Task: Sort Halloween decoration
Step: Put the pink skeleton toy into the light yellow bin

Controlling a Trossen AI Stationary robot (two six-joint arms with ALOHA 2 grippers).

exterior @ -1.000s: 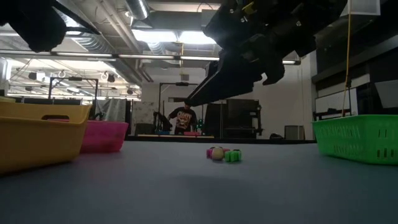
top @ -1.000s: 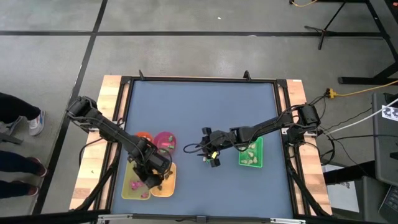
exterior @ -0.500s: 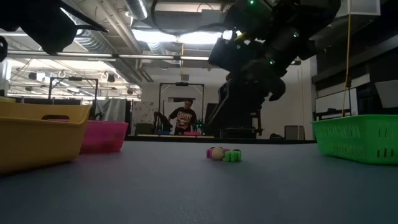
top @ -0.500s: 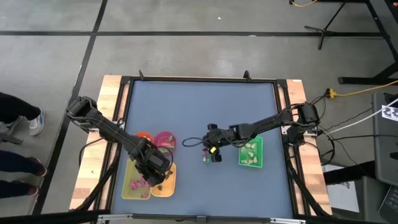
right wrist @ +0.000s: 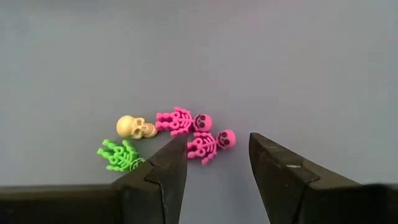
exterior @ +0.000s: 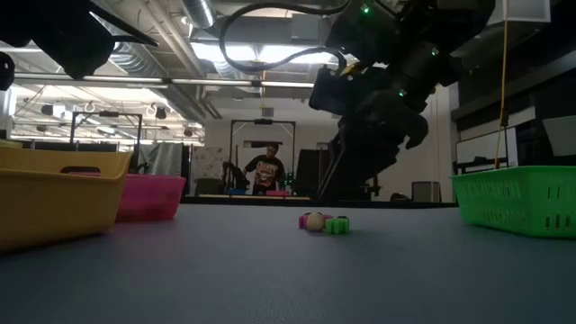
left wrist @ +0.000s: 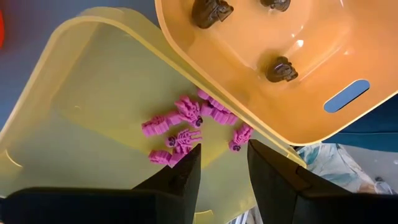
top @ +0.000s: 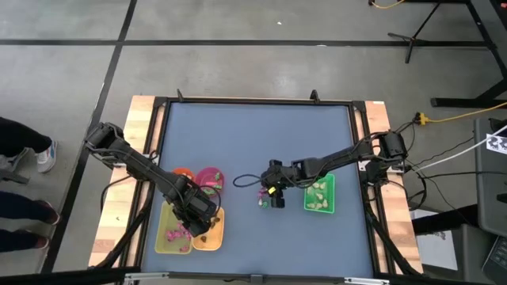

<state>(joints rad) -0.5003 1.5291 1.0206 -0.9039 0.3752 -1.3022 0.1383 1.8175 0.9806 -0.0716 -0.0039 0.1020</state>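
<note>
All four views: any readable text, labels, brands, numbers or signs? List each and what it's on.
Readable text: none in any view.
Black-and-white patterned marker at the high view's right edge: a pattern, not words.
Person's dark shirt in the low view's background: light print, too small to read.
Trinkets on the table, yellow tray and orange tray: no markings visible.

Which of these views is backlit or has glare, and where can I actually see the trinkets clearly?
Low view: ceiling lights backlight the right gripper into a silhouette; the trinkets are small but lit. Right wrist view: even light, magenta skeletons, cream skull and green piece crisp. Left wrist view: a glare spot on the orange tray; magenta trinkets clear.
</note>
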